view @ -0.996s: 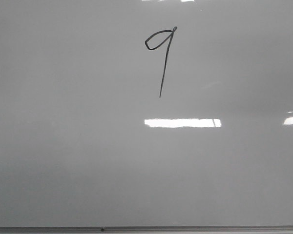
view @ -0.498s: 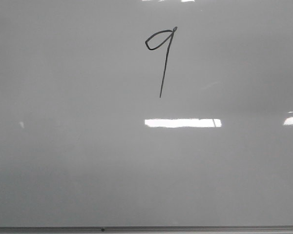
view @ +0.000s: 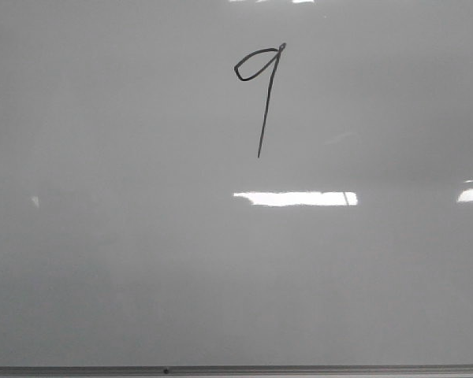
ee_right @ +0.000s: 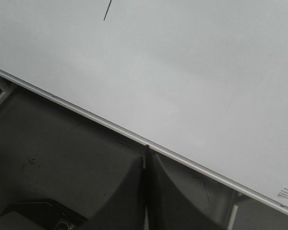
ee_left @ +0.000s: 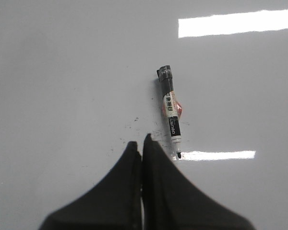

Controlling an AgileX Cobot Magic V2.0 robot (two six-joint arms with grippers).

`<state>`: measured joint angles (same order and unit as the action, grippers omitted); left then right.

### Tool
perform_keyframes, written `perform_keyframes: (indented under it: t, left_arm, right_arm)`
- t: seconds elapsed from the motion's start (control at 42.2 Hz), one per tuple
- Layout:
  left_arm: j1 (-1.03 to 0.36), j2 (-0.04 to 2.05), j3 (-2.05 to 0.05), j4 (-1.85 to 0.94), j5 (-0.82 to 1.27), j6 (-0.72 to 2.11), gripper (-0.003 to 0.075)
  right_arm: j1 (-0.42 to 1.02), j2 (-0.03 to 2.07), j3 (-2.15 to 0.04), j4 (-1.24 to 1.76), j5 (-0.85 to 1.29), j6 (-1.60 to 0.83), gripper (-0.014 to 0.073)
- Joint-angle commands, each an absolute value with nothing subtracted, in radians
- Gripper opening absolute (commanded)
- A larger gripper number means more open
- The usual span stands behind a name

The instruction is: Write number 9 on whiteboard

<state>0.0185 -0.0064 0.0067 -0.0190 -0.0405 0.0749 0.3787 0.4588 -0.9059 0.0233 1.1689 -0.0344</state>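
Observation:
A thin black number 9 (view: 262, 87) is drawn on the whiteboard (view: 142, 260), upper middle in the front view. The end of its stem (ee_right: 107, 10) shows in the right wrist view. No gripper shows in the front view. In the left wrist view my left gripper (ee_left: 140, 142) is shut and empty above the whiteboard (ee_left: 62, 72). An uncapped black marker (ee_left: 169, 110) lies flat on the board just beyond and beside its fingertips. My right gripper (ee_right: 146, 152) is shut and empty over the dark surface beside the board's frame edge (ee_right: 86, 112).
Small black ink specks (ee_left: 134, 122) dot the board near the marker. Bright light reflections (view: 296, 198) lie on the board. The board's grey frame (view: 236, 369) runs along the near edge. A dark object (ee_right: 43, 215) lies on the dark surface near the right gripper.

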Motion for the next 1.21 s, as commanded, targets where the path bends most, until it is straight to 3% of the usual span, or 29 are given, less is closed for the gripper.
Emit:
perform_keyframes:
  t: [0.0, 0.308, 0.45, 0.64, 0.853, 1.185]
  left_arm:
    - [0.012, -0.027, 0.01, -0.028, -0.126, 0.074, -0.0019]
    - [0.012, -0.027, 0.01, -0.028, -0.126, 0.074, -0.0019]
    - [0.012, -0.027, 0.01, -0.028, -0.126, 0.074, -0.0019]
    - [0.012, -0.027, 0.01, -0.028, -0.126, 0.074, -0.0019]
    - [0.012, -0.027, 0.01, -0.028, -0.126, 0.074, -0.0019]
    - [0.012, -0.027, 0.01, -0.028, -0.126, 0.074, -0.0019]
  right_arm:
    - [0.373, 0.466, -0.927, 0.015, 1.108, -0.042, -0.0069]
    - [0.373, 0.454, -0.909, 0.015, 1.098, -0.042, -0.0069]
    - [0.289, 0.386, -0.823, 0.019, 1.056, -0.042, -0.0069]
    - [0.13, 0.229, -0.578, 0.019, 0.716, -0.042, -0.0069]
    - [0.044, 0.053, -0.296, 0.019, 0.335, -0.042, -0.0069]
    - [-0.001, -0.023, -0.059, 0.019, 0.042, -0.042, -0.0069]
